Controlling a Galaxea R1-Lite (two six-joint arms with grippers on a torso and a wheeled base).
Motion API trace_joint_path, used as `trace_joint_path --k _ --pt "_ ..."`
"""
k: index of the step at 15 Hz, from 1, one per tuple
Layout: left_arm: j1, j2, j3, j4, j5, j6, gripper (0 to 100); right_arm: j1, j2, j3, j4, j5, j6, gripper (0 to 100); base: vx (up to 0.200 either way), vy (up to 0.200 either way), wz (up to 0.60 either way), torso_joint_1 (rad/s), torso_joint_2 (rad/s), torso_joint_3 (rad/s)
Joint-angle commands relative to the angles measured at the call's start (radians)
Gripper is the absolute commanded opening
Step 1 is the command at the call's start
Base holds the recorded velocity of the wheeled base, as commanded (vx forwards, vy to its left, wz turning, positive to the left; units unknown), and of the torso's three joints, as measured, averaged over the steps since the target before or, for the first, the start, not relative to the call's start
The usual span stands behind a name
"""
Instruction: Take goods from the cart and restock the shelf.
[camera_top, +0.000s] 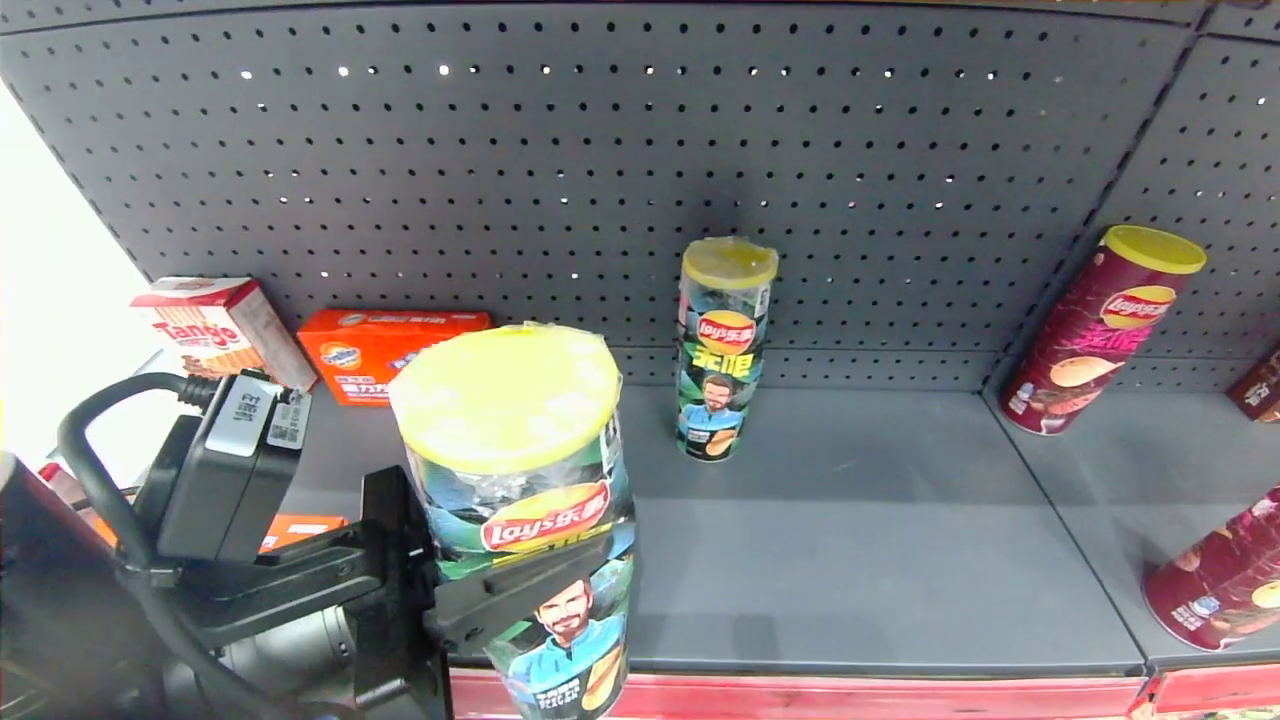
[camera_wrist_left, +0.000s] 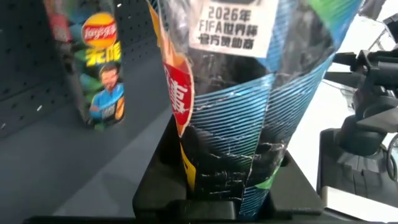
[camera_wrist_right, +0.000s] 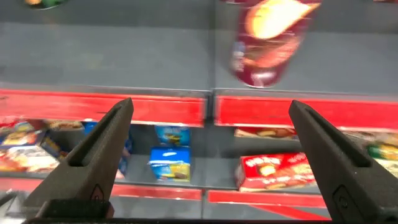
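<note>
1. Left claw (camera_top: 500, 590) is pinching a tall cardboard chip can with a yellow plastic lid and a blue-green wrapper (camera_top: 510, 480) round its middle, one black finger across the front and one behind on the left.
2. That can is upright and in the air at the front lip of the grey metal shelf (camera_top: 880, 540), its foot overlapping the red price strip (camera_top: 850, 695) from where I stand.
3. I would say the placing step is in hand: the can is picked and brought up, but not yet set down.
4. The next move calls for carrying it in over the board, lowering it flat on its base, then letting the fingers part. Kept level, it should not tip.
5. A matching blue-green can (camera_top: 722, 350) stands farther back near the dark pegboard wall (camera_top: 600, 150), well apart from the held one, with bare board beside it.
6. The left arm comes in low from the left, wrist about level, gripping sideways.
7. Right claw (camera_wrist_right: 211, 155) is spread wide and empty, facing the red shelf edge.
8. A maroon can with a yellow lid (camera_top: 1095, 330) leans tilted at the right; an orange flat carton (camera_top: 390, 350) and a red-and-white box (camera_top: 215, 325) sit at the left.
</note>
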Motion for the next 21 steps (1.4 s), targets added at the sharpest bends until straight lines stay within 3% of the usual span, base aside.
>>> trace_joint_path --k 1,6,10,13,14,15,16,17,19,20,21 --pt "0.005 0.003 0.010 0.002 0.000 0.000 0 0.002 0.001 0.000 0.001 0.000 0.000 100 0.000 0.000 0.00 0.000 0.00 0.000" --pt "0.054 0.003 0.002 -0.001 -0.004 -0.001 0 0.002 0.001 0.000 0.001 0.000 -0.002 100 0.000 0.000 0.00 0.000 0.00 0.000" --pt "0.137 -0.001 0.010 -0.002 -0.003 -0.004 0 0.006 0.018 0.000 0.001 -0.001 -0.002 100 0.000 0.000 0.00 0.000 0.00 0.000" --pt "0.141 0.003 0.005 -0.001 -0.004 -0.006 0 0.000 0.000 -0.006 -0.009 -0.001 0.005 100 0.000 0.000 0.00 0.000 0.00 0.000" --pt "0.141 0.003 0.008 -0.001 -0.003 -0.006 0 0.000 0.004 -0.040 -0.014 0.005 0.021 100 0.000 0.000 0.00 0.000 0.00 0.000" --pt "0.141 -0.001 0.019 -0.001 -0.004 -0.006 0 0.008 0.173 -0.255 -0.005 0.003 0.167 100 0.000 0.000 0.00 0.000 0.00 0.000" --pt "0.143 -0.001 0.018 -0.001 -0.004 -0.006 0 0.009 0.199 -0.265 -0.003 0.010 0.170 100 0.000 0.000 0.00 0.000 0.00 0.000" --pt "0.143 -0.010 0.031 -0.001 -0.004 -0.006 0 0.032 0.211 -0.296 0.006 0.089 0.038 100 0.000 0.000 0.00 0.000 0.00 0.000" --pt "0.143 -0.014 0.028 -0.001 -0.004 -0.006 0 0.057 0.225 -0.327 0.017 0.135 0.031 100 0.000 0.000 0.00 0.000 0.00 0.000" --pt "0.143 -0.013 0.024 -0.001 -0.004 -0.006 0 0.110 0.279 -0.390 0.063 0.258 0.023 100 0.000 0.000 0.00 0.000 0.00 0.000" --pt "0.143 -0.013 0.027 -0.001 -0.004 -0.006 0 0.124 0.294 -0.400 0.070 0.309 0.023 100 0.000 0.000 0.00 0.000 0.00 0.000"
